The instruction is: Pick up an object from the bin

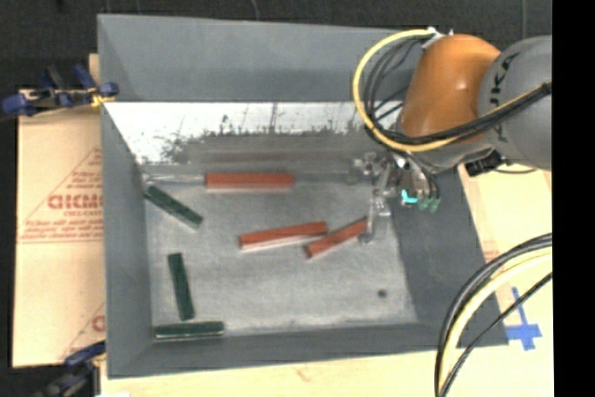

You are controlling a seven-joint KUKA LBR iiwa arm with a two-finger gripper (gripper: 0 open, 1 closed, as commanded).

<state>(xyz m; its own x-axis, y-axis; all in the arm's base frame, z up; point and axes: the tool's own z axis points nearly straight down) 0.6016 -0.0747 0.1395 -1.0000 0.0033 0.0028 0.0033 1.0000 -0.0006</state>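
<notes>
gripper (pixel 371 231) is down low in the right half of the bin (pixel 121 228), tip at the right end of a short red-brown bar (pixel 330 243). Open or closed: can't tell, the tip merges with the bar's end from this angle. Can't confirm anything is gripped, or whether it's touching the bar or just above it.

The short red-brown bar lies flat on the bin floor, right of centre, tilted with its right end nearer the back wall. Its left end touches, or nearly touches, the right end of a longer red-brown bar (pixel 282 237) near the middle of the floor, slightly tilted the same way.

Another red-brown bar, the back bar (pixel 249 181), lies along the back wall, well apart from the gripper.

Left side, all far from the gripper:
- tilted green bar (pixel 174 206) near the left wall
- lengthwise green bar (pixel 180 285) in front of it, running front to back
- front green bar (pixel 190 328) flat against the front wall

Above the gripper is the orange wrist cover (pixel 444 98), with yellow and black cables (pixel 367 98) looped round it.
</notes>
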